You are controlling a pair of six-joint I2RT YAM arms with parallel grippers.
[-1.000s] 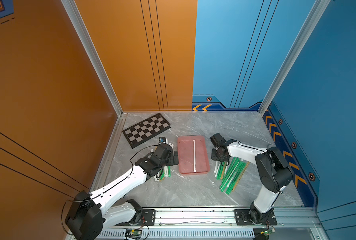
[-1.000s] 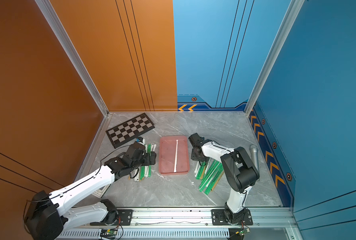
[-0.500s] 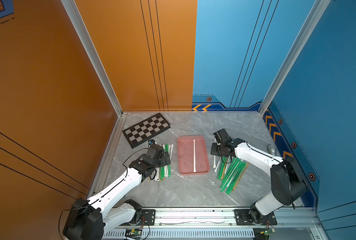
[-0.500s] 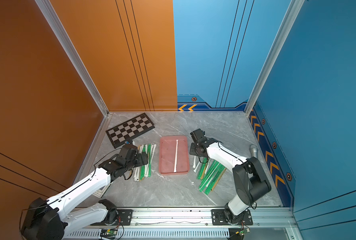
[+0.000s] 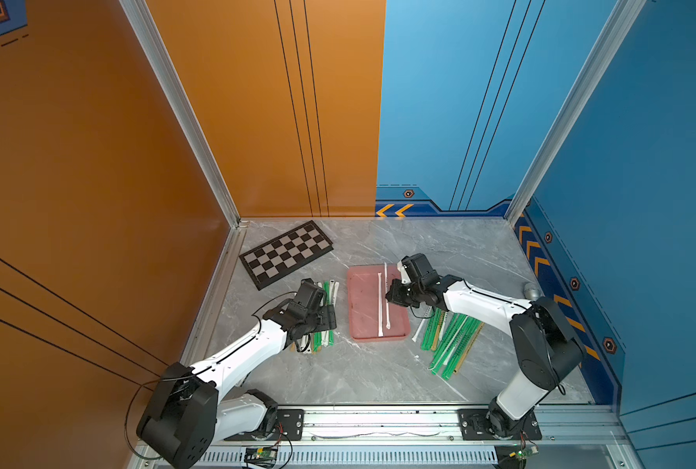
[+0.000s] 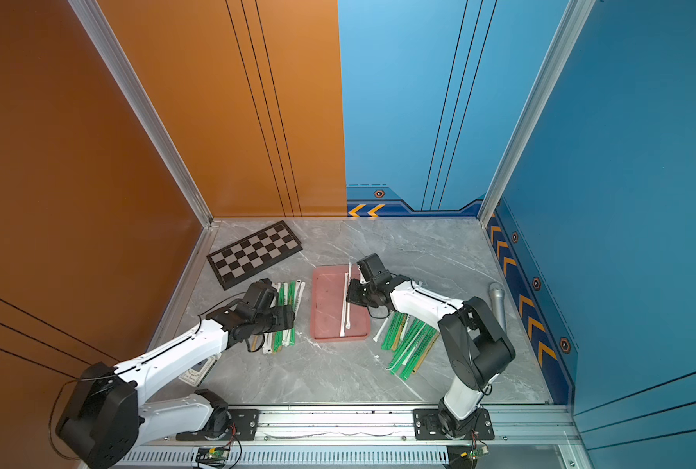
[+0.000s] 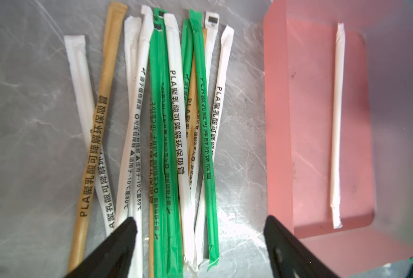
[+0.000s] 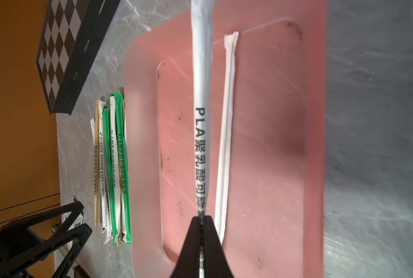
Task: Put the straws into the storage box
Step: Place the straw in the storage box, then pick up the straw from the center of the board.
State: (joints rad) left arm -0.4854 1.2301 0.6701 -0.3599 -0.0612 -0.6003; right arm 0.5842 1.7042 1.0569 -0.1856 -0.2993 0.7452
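Observation:
The pink storage box (image 5: 362, 312) (image 6: 330, 320) lies mid-table with one plain white straw (image 5: 380, 304) (image 8: 226, 144) on its floor. My right gripper (image 5: 391, 298) (image 8: 201, 217) is shut on a white printed straw (image 8: 201, 120) (image 6: 349, 284), held lengthwise over the box's right part. Green, white and tan straws (image 5: 326, 294) (image 7: 162, 120) lie in a pile left of the box. My left gripper (image 5: 330, 318) (image 7: 199, 217) hangs open over that pile's near end, holding nothing. Another pile of straws (image 5: 451, 337) (image 6: 409, 341) lies right of the box.
A black-and-grey chequered board (image 5: 285, 253) (image 8: 65, 48) lies at the back left, near the orange wall. A grey metal cylinder (image 6: 497, 300) rests by the right wall. A small card (image 6: 200, 371) lies under the left arm.
My right gripper has carried the white printed straw leftward from beside the right pile to over the box. My left gripper has come lower over the left pile.

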